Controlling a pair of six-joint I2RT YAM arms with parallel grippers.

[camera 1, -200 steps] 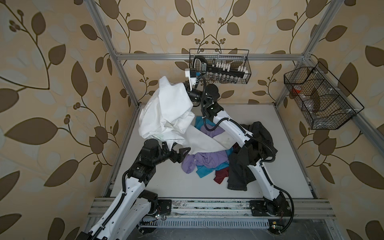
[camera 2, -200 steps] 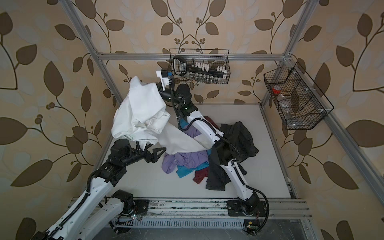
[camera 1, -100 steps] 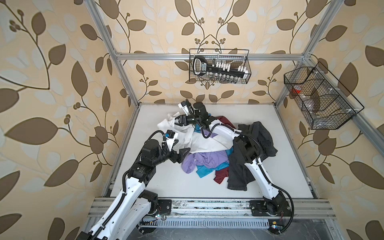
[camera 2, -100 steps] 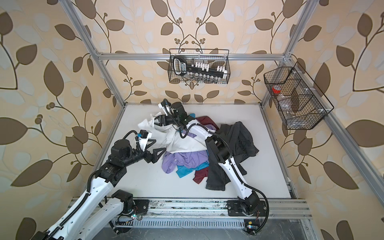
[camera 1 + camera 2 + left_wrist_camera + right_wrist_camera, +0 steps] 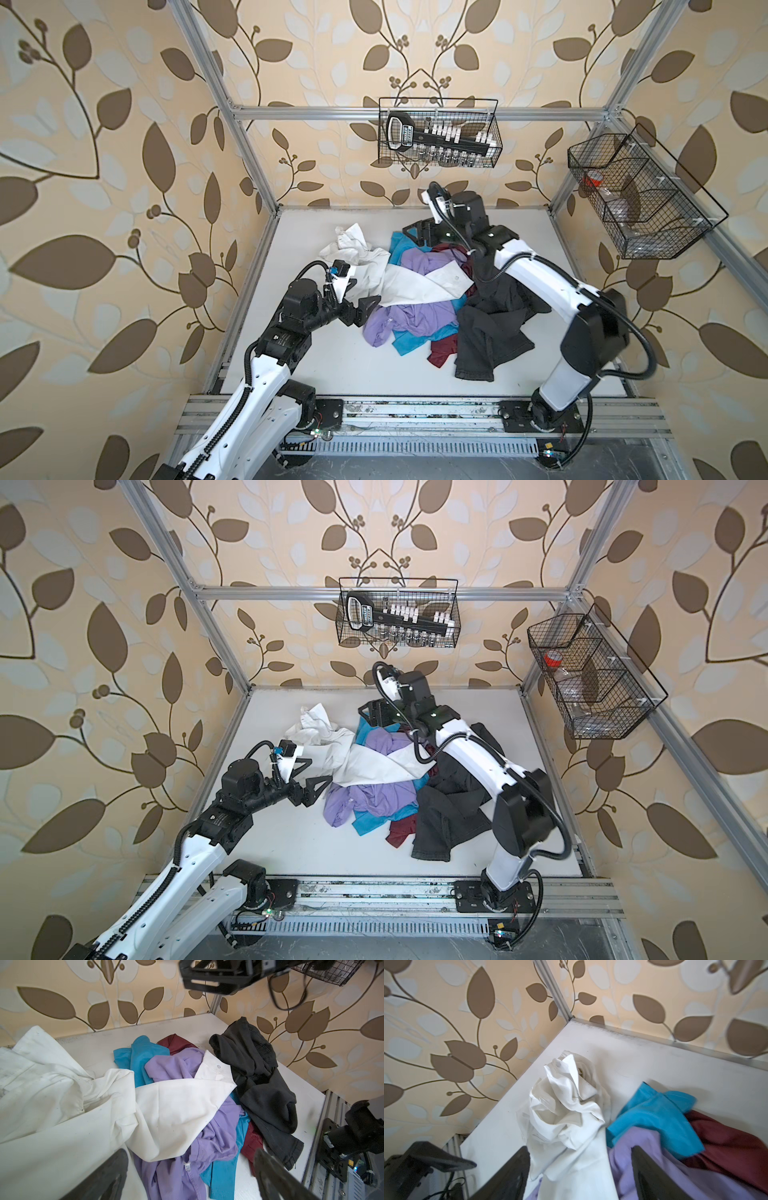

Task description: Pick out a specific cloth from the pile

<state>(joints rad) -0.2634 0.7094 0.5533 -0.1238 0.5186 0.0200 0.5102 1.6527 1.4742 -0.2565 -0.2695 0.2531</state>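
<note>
Left wrist view: my left gripper (image 5: 190, 1154) was spread wide and held nothing, with the white shirt (image 5: 166, 1109) lying right in front of it. In both top views the shirt ran as one long band. It went from a bunched end on the bare table (image 5: 353, 374) at far left, rightward across the pile (image 5: 415, 328). Its cuff ended on the lilac shirt (image 5: 419, 266), just beside the dark grey garment (image 5: 494, 320). My right gripper (image 5: 417, 236) hovered wide and empty over the pile's far edge, the bunched end off to its left. I judged the left arm nearer. A leftward pull along that axis should free the sleeve.
</note>
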